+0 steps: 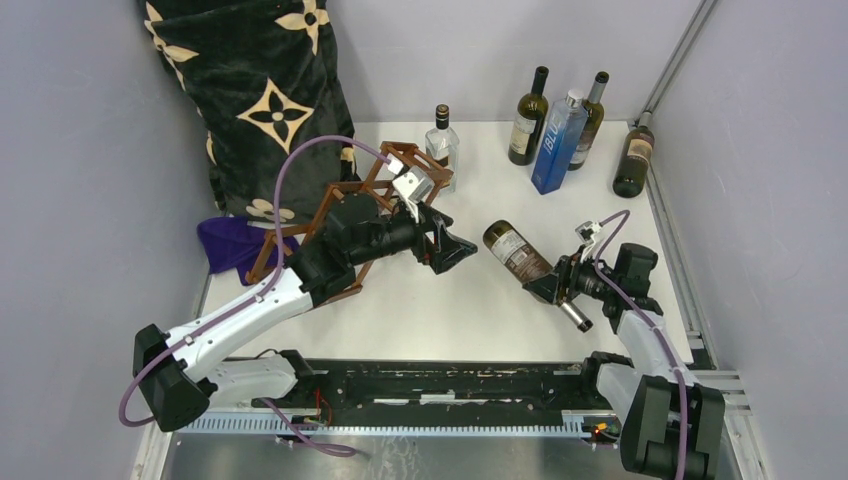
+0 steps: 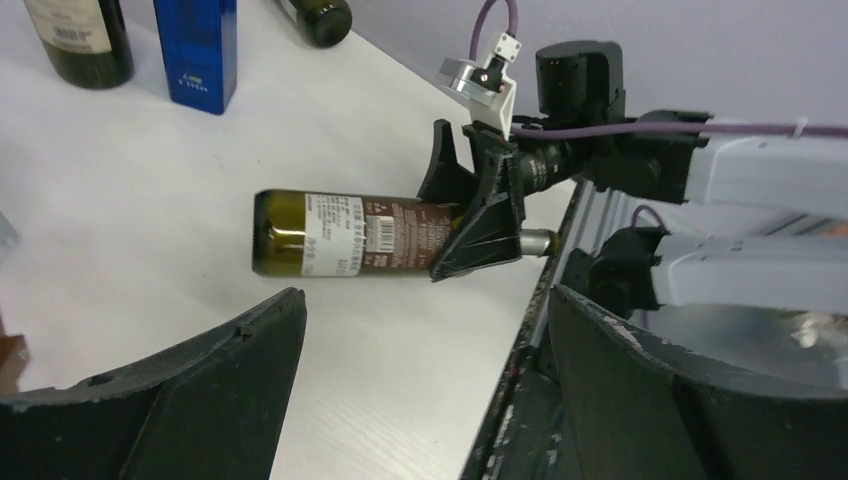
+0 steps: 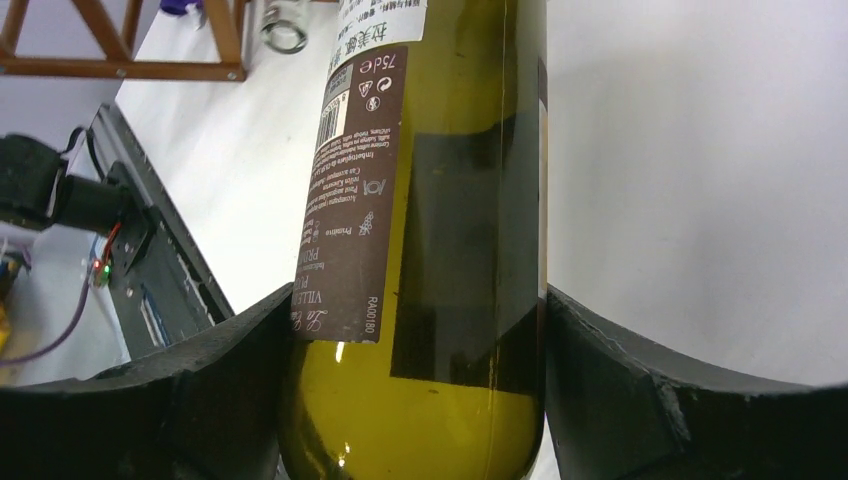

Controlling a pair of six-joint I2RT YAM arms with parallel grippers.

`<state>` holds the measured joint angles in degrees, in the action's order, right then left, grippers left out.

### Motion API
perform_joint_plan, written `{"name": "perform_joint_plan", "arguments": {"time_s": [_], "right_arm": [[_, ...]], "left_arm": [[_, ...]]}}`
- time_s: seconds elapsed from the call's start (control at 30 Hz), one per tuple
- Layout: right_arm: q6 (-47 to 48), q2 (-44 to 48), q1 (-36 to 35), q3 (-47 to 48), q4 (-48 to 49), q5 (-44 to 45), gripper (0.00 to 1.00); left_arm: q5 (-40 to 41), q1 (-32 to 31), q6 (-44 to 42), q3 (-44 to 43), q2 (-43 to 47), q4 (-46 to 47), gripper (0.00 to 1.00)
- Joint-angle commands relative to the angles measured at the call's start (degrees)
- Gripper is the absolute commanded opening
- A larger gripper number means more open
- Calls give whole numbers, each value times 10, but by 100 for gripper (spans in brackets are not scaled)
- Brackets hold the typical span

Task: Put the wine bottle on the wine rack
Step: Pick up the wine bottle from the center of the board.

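The wine bottle (image 1: 515,250) is dark green glass with a brown and white label. It lies about level, low over the table, with its base pointing at my left arm. My right gripper (image 1: 548,285) is shut on the wine bottle's shoulder (image 3: 440,200), a finger pressed on each side. In the left wrist view the wine bottle (image 2: 340,233) shows side-on in the right gripper (image 2: 465,215). My left gripper (image 1: 455,245) is open and holds nothing, a short gap from the bottle's base. The reddish-brown wine rack (image 1: 385,170) stands behind my left arm, partly hidden by it.
Several bottles stand at the back: a clear one (image 1: 441,145) beside the rack, a green one (image 1: 528,125) and a blue one (image 1: 558,140). Another bottle (image 1: 634,155) leans at the right wall. A black patterned cushion (image 1: 255,100) and a purple cloth (image 1: 235,245) sit on the left.
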<state>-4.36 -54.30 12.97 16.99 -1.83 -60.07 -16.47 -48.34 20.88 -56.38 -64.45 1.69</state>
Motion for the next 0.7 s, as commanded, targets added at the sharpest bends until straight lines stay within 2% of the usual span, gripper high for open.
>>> {"name": "perform_joint_plan", "arguments": {"time_s": [0.0, 0.07, 0.4, 0.57, 0.67], "right_arm": [[36, 24, -21, 22, 41, -75, 0], [39, 24, -32, 22, 38, -86, 0], [113, 19, -111, 36, 4, -97, 0], [135, 12, -141, 39, -6, -101, 0], [148, 5, -158, 42, -15, -102, 0]], "left_arm": [[-45, -5, -152, 4, 19, 2, 96], [-59, -7, -193, 11, 20, -7, 100], [-100, -30, -394, 48, 11, -44, 100], [-105, -46, -470, 46, -18, -78, 100], [-82, -73, -512, 38, -46, -95, 100]]}}
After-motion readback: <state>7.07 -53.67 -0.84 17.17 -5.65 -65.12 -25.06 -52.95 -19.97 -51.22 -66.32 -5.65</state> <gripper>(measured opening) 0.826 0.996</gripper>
